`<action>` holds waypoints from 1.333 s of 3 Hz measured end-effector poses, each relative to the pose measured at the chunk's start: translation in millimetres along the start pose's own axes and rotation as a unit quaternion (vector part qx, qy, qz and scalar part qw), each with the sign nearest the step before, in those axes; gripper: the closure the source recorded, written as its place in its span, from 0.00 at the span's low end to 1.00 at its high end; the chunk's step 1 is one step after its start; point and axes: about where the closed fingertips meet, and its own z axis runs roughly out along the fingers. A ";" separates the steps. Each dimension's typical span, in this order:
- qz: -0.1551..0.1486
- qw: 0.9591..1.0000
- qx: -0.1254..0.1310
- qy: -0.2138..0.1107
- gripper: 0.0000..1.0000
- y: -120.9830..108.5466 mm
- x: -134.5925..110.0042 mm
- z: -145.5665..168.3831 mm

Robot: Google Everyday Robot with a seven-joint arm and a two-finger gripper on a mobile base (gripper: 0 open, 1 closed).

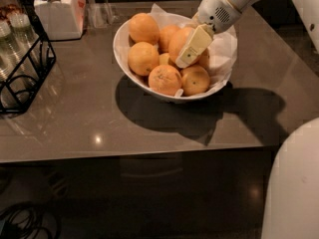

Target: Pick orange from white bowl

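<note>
The white bowl [130,72], lined with crinkled white paper, stands on the dark table and holds several oranges. My gripper [185,54] reaches into it from the upper right. One pale finger [194,45] lies across the right front of the orange [177,41], a large round deep-orange fruit in the middle of the pile. The other finger is hidden behind that fruit. The gripper is still wide open and starting to close on the orange, which still rests among the others. A speckled orange [165,79] lies at the bowl's front.
A white lidded jar [57,9] stands at the back left. A black wire rack [25,63] with bottles is at the left edge. The table's front edge [134,153] runs below the bowl. My white body [294,183] fills the lower right.
</note>
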 end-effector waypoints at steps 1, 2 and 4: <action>0.000 1.000 0.000 0.000 0.42 0.0 0.0 0.0; 0.000 1.000 0.000 0.000 0.65 0.0 0.0 0.0; -0.002 1.000 0.003 -0.001 1.00 0.3 -1.6 -1.8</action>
